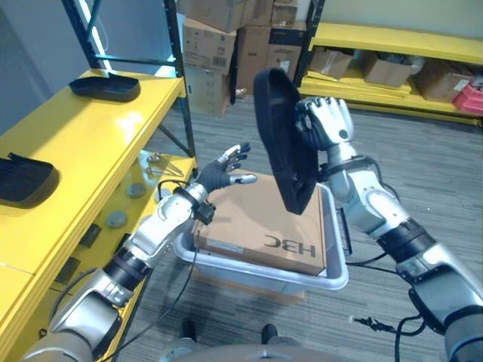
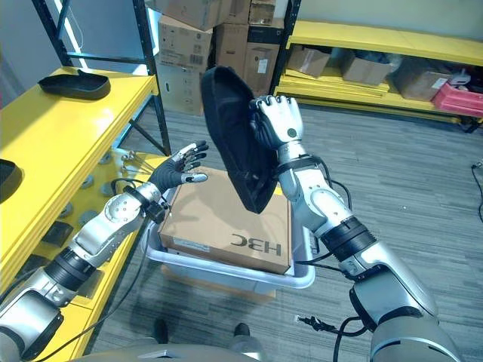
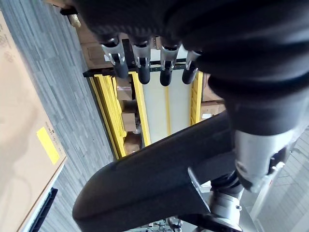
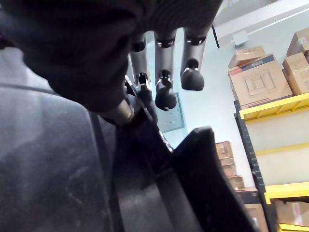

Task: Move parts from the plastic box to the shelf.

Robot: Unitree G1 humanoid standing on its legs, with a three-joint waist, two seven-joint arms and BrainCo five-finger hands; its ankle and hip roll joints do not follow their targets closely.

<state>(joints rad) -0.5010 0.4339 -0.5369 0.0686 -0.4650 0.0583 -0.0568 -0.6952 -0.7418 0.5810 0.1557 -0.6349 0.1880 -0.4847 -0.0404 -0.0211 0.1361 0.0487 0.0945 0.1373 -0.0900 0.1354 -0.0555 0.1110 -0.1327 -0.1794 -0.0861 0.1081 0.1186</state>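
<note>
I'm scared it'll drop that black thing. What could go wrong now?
The right hand holds the big black part upright by one side, so it might slip onto the cardboard box below. The open left hand is not supporting it. Swinging it to the yellow shelf could knock the parts there.

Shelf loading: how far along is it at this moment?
Done: two black parts already lie on the yellow shelf. In hand: the right hand holds a third black part upright above the plastic box; the left hand is open beside it. Left: set this part on the shelf. A cardboard box covers the bin, so remaining parts cannot be judged.
</note>
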